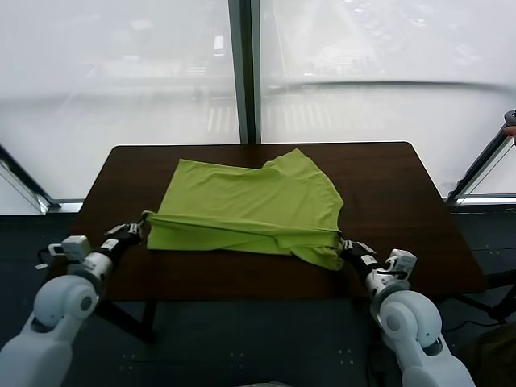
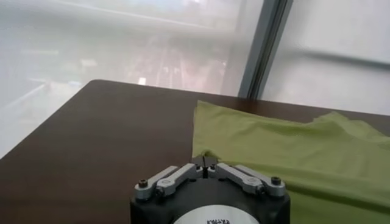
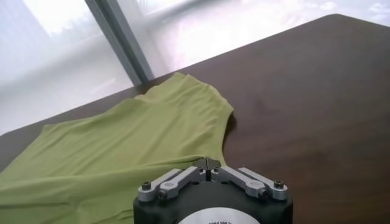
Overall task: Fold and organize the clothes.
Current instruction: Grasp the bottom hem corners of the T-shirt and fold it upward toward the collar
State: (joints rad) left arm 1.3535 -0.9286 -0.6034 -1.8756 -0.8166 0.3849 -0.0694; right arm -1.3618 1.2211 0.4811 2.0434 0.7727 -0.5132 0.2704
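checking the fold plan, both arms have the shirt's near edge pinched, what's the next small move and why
Probably open both grippers and let the near edge go. The left end effector and right end effector are each shut on a near corner of the thin lime-green T-shirt, its hem taut between them, while the rest lies flat on the dark brown wooden table.

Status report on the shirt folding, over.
Left gripper and right gripper shut on T-shirt near corners. Near edge lifted off table. Nothing in the way.

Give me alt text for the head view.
A lime-green T-shirt lies on a dark table, its near edge pinched at both corners by the left gripper and right gripper, jaws shut.
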